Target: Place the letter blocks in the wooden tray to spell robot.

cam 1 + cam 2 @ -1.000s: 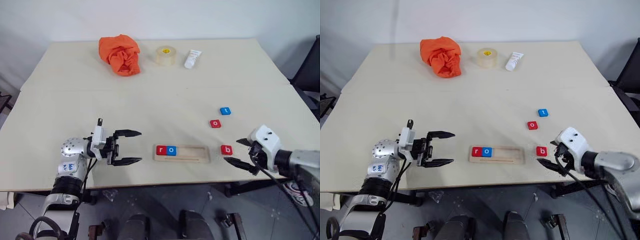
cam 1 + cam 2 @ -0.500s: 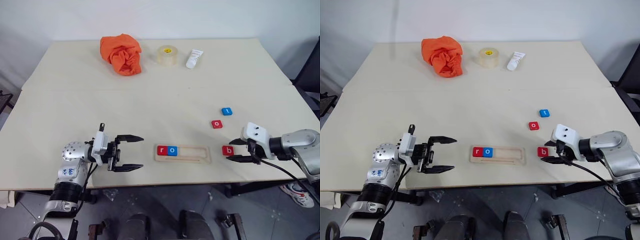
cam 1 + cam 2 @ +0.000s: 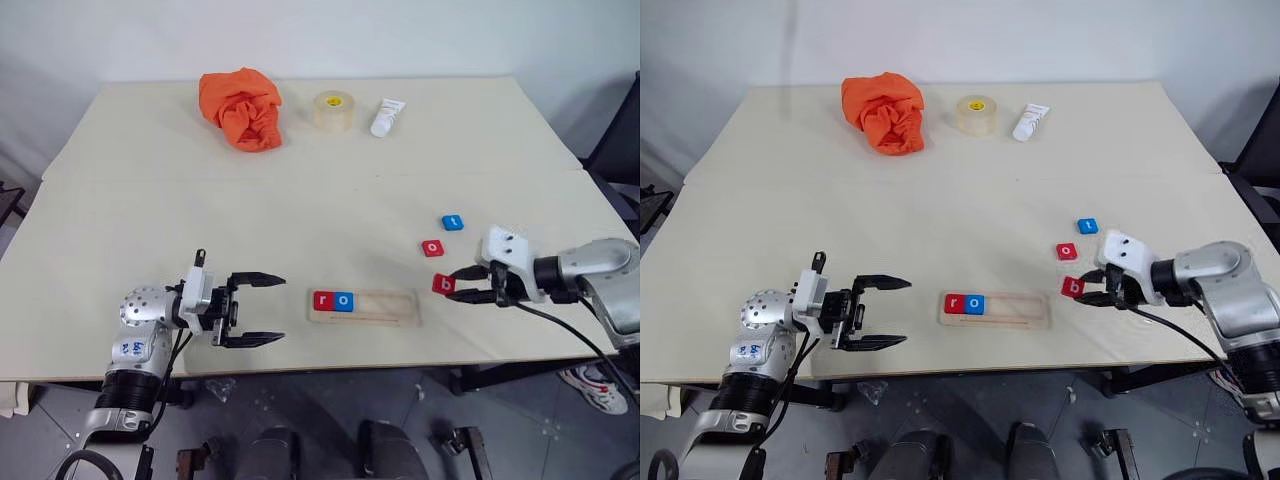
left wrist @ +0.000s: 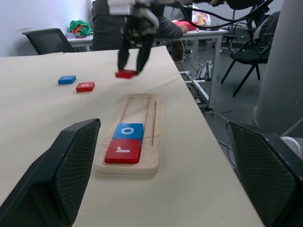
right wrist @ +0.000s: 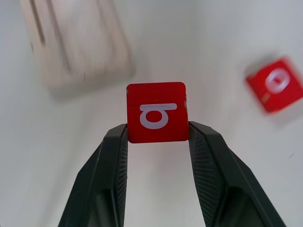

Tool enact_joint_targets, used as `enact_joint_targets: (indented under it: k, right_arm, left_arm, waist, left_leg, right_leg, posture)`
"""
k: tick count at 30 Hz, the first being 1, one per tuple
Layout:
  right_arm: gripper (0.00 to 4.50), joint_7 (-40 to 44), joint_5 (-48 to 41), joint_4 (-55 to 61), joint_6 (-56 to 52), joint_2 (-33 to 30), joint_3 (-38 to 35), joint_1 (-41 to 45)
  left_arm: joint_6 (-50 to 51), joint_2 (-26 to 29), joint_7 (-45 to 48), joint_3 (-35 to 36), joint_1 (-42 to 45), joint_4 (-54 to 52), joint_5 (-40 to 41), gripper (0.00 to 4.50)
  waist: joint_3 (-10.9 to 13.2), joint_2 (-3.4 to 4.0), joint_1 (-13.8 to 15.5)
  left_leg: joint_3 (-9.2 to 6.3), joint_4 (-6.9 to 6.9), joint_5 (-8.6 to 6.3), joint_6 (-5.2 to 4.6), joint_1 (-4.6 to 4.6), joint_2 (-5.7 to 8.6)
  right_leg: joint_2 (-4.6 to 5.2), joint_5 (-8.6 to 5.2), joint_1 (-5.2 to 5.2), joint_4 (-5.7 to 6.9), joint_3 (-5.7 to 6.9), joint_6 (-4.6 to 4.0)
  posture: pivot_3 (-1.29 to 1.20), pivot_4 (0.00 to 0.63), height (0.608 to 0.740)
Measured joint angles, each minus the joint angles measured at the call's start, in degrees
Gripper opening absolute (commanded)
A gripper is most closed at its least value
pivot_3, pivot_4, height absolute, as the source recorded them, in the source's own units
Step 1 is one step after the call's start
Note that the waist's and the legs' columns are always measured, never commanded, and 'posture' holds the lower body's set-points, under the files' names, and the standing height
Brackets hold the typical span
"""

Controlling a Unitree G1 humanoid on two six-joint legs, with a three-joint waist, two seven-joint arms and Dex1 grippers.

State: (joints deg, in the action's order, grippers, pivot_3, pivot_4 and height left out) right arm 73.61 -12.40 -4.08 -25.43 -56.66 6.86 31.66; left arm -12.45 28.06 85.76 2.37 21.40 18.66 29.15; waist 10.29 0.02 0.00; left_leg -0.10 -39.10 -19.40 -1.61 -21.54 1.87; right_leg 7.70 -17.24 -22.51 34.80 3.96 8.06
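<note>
The wooden tray (image 3: 382, 307) lies near the table's front edge, with a red r block (image 3: 323, 300) and a blue o block (image 3: 344, 300) at its left end. My right gripper (image 3: 453, 285) is shut on the red b block (image 5: 156, 112), holding it by two opposite sides just above the table, right of the tray. A red o block (image 3: 432, 248) and a blue t block (image 3: 453, 222) lie flat a little farther back. My left gripper (image 3: 282, 308) stands open and holds nothing, left of the tray, pointing toward it.
At the table's back lie an orange cloth (image 3: 240, 108), a tape roll (image 3: 333, 110) and a white tube (image 3: 385, 117). A black chair (image 3: 620, 140) stands beyond the right edge. The front edge runs just below the tray.
My right gripper closed on the red b block and lifted it off the table, shifting slightly back and toward the tray. The left gripper stayed where it was.
</note>
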Motion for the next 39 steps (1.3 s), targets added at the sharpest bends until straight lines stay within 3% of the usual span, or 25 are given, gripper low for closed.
enact_joint_targets:
  k: [4,12,24,39]
  right_arm:
    - [1.46,2.85,0.37,5.54,-7.38,-0.99,4.25,4.12]
    - [1.46,1.78,0.33,10.88,-15.11,5.85,11.35,7.64]
    - [1.46,0.40,4.46,10.61,-15.67,8.99,17.51,10.43]
    - [1.46,-0.34,7.02,8.50,-14.48,12.95,19.82,12.27]
  left_arm:
    - [-0.01,-0.02,-0.17,0.04,-0.12,-0.07,-0.02,4.50]
    - [-0.01,-0.20,-0.58,0.18,-1.01,-0.72,-0.02,4.50]
    - [0.15,0.05,-2.51,1.21,-5.00,-4.94,-0.01,4.50]
    - [0.52,0.05,-3.99,1.25,-6.67,-6.75,-0.01,4.50]
  waist:
    - [0.00,0.00,0.00]
    - [0.00,0.01,0.02]
    - [0.00,0.01,-0.09]
    - [0.00,0.01,-0.11]
  left_leg:
    - [-0.10,0.00,-0.04,0.07,0.00,-0.05]
    - [-0.15,0.00,-0.07,0.10,-0.04,0.00]
    - [-0.19,0.01,-0.08,0.10,-0.06,-0.02]
    - [-0.20,0.01,-0.08,0.10,-0.06,-0.02]
  right_leg:
    - [0.07,0.00,0.01,-0.02,0.05,-0.01]
    - [0.04,0.00,-0.02,0.10,0.23,-0.01]
    - [0.01,0.00,-0.02,0.16,0.29,-0.01]
    - [-0.02,0.00,-0.01,0.21,0.32,-0.01]
  posture:
    - [0.00,0.150,0.740]
    - [0.00,0.150,0.740]
    - [0.00,0.150,0.740]
    - [0.00,0.150,0.740]
